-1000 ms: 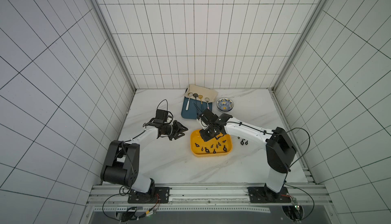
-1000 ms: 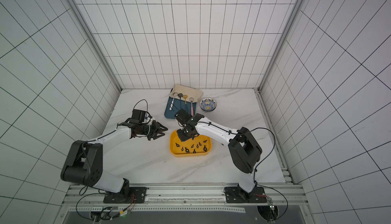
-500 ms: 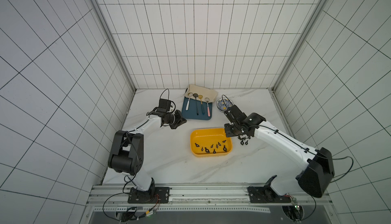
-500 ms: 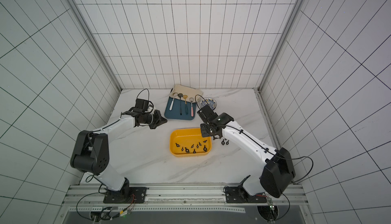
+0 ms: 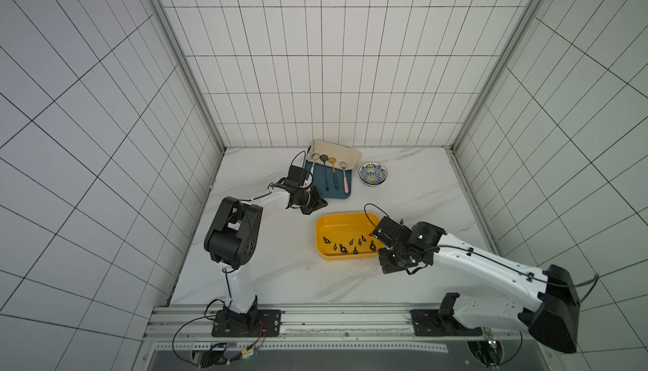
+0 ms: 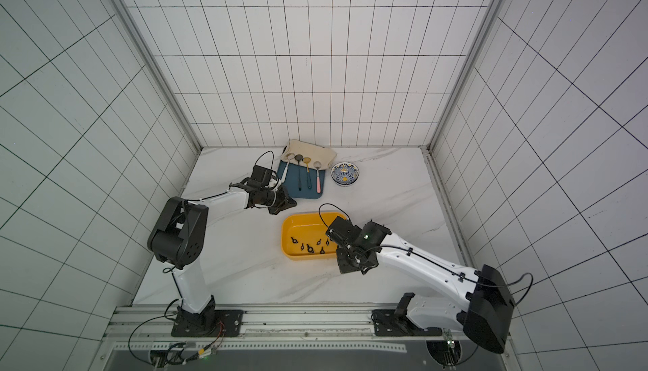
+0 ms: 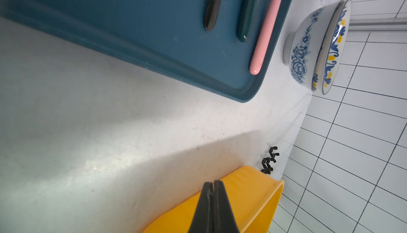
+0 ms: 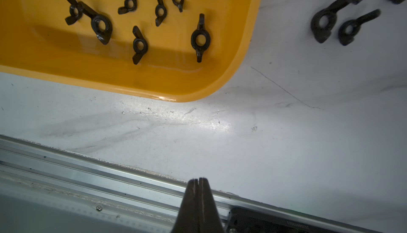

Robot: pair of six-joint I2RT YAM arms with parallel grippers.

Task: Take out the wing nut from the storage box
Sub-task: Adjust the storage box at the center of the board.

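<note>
The yellow storage box (image 5: 345,216) sits mid-table, with several black wing nuts (image 5: 342,246) on its floor, shown close in the right wrist view (image 8: 200,38). A few more wing nuts (image 8: 323,21) lie on the table just past the box's right side, small in the left wrist view (image 7: 269,161). My right gripper (image 5: 388,267) hangs shut and empty off the box's near right corner, its tips (image 8: 198,179) over the table, short of its front edge. My left gripper (image 5: 318,204) is shut and empty between the box (image 7: 253,190) and the blue tray.
A dark-blue tray (image 5: 337,194) with several spoons lies at the back, partly on a cream cloth (image 5: 335,149). A patterned bowl (image 5: 373,174) stands to its right. An aluminium rail (image 8: 66,165) runs along the table's front edge.
My right gripper left the box, passed to its right side, then drew back to the near right corner and shut. My left gripper shut and pulled back toward the tray.
</note>
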